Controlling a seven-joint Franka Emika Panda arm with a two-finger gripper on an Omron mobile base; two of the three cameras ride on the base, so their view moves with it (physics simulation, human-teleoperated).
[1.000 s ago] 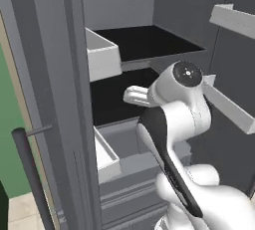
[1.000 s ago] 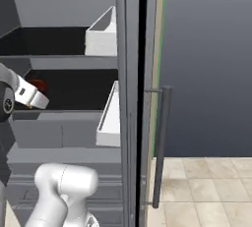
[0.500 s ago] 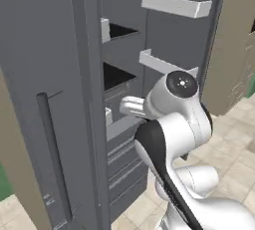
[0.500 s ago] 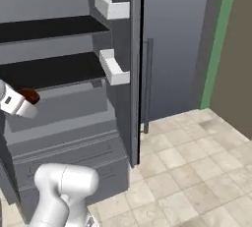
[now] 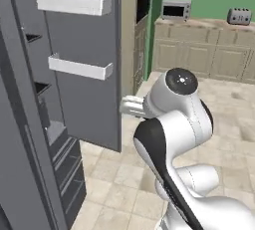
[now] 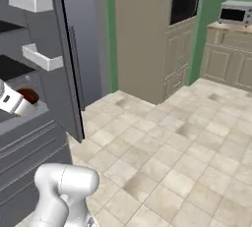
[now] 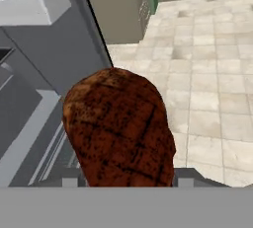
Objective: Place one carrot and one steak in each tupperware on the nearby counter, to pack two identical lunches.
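The gripper [image 6: 24,102] is clamped, jaws half-spread, on 1 steak [image 7: 120,129], held just outside the fridge door [image 5: 79,59]. The base has swung from the shelves toward open floor, so the carry to the tupperware is likely starting.

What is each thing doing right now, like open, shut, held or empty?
steak: held in the gripper, up off the floor.
gripper: closed on the steak.
fridge door: swung open.
door bins: nothing seen in them.
fridge drawers: pushed shut.
toaster oven: door shut, sitting on the far counter.
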